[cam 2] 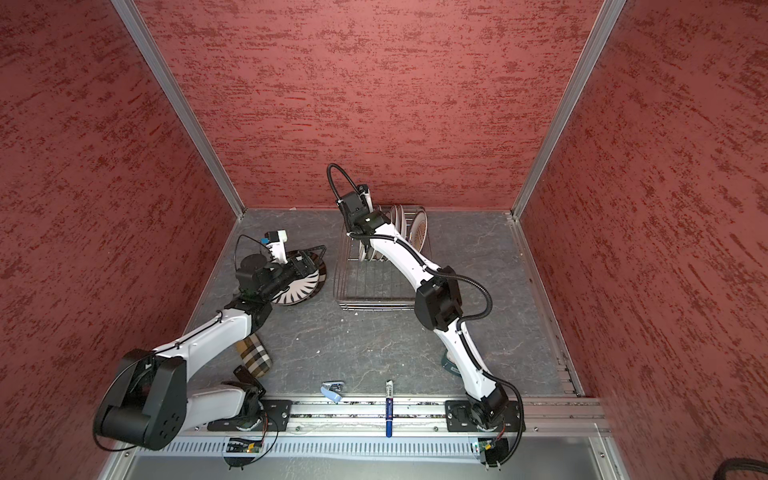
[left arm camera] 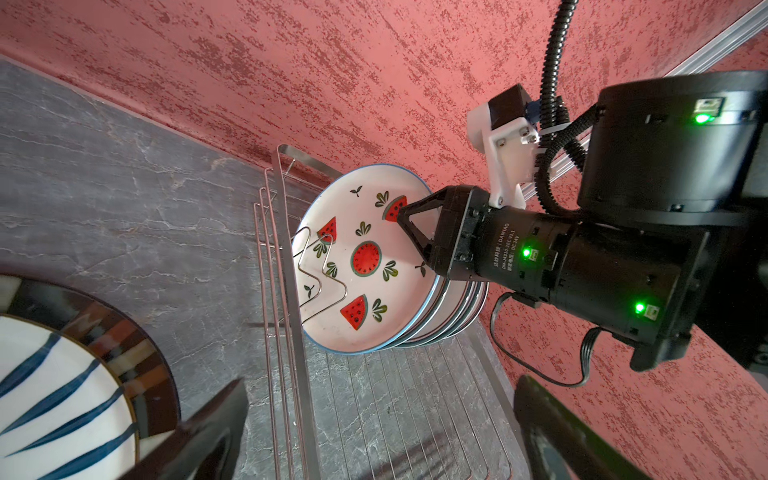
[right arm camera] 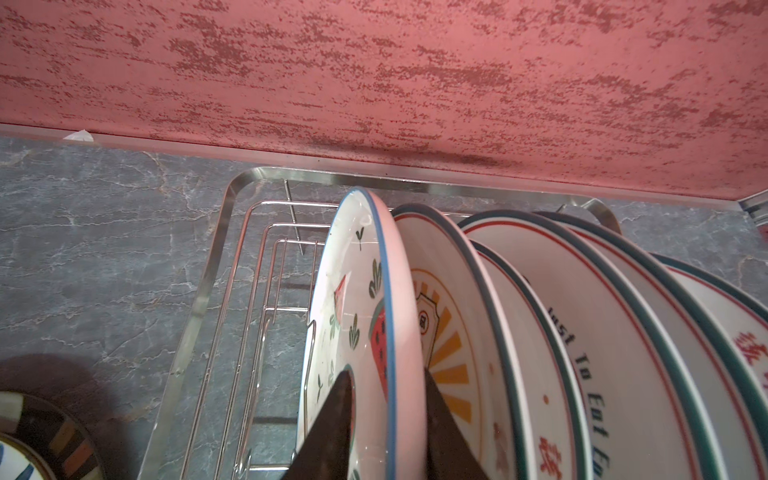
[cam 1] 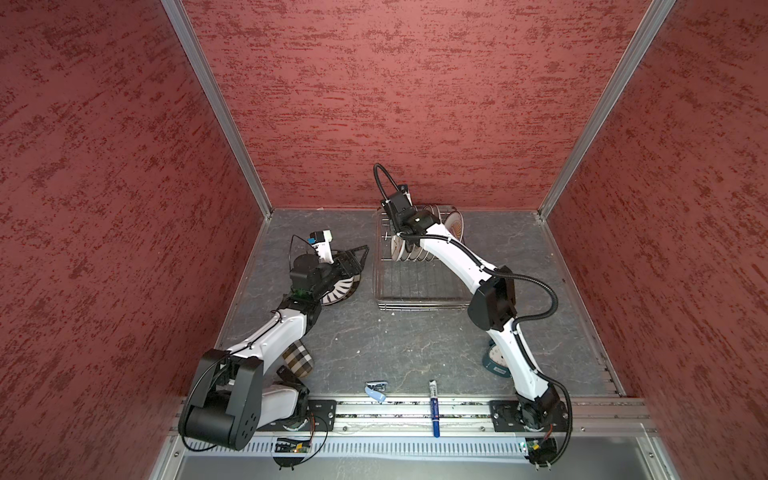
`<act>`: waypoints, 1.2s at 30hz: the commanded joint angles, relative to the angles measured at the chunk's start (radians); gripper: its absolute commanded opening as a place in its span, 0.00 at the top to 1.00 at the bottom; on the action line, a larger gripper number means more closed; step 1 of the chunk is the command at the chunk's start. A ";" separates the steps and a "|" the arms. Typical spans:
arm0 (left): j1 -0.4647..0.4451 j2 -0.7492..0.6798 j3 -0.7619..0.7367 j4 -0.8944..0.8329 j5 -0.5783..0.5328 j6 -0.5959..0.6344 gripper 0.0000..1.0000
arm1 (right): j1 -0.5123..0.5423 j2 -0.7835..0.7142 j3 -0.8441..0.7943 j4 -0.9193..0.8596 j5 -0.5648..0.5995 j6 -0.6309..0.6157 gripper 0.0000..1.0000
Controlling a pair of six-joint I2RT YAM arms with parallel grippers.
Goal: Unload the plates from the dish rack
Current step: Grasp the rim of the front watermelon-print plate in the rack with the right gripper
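The silver wire dish rack (cam 1: 419, 286) stands at the back middle, with several plates (cam 1: 409, 249) upright in a row at its far end. In the right wrist view my right gripper (right arm camera: 386, 374) is part open around the rim of the outermost one, the watermelon plate (right arm camera: 374, 291), one finger to each side. Behind it stand an orange sunburst plate (right arm camera: 449, 345) and lettered plates (right arm camera: 582, 353). My left gripper (cam 1: 360, 264) hangs open and empty left of the rack, over a blue-dash plate (cam 1: 338, 291) that lies flat on a dark plate (left arm camera: 141, 345).
A checked pouch (cam 1: 297, 359) lies under the left arm. A teal clock (cam 1: 494, 361) sits partly hidden behind the right arm. A light blue clip (cam 1: 376, 390) and a blue marker (cam 1: 434, 409) lie at the front edge. Red walls close in three sides.
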 commanded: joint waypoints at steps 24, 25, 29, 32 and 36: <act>0.000 -0.006 0.013 0.010 0.012 0.006 0.01 | 0.003 0.014 0.021 0.076 0.024 0.009 0.79; -0.001 -0.010 0.011 0.008 0.011 0.007 0.01 | 0.003 0.012 0.020 0.077 0.027 0.009 0.79; 0.000 -0.018 0.009 0.005 0.008 0.006 0.01 | 0.004 0.001 0.015 0.099 0.032 0.010 0.83; 0.000 -0.016 0.010 0.003 0.008 0.006 0.01 | 0.005 -0.011 0.013 0.123 0.030 0.004 0.83; 0.000 -0.014 0.011 0.005 0.008 0.006 0.01 | 0.009 -0.042 0.012 0.145 0.054 -0.010 0.84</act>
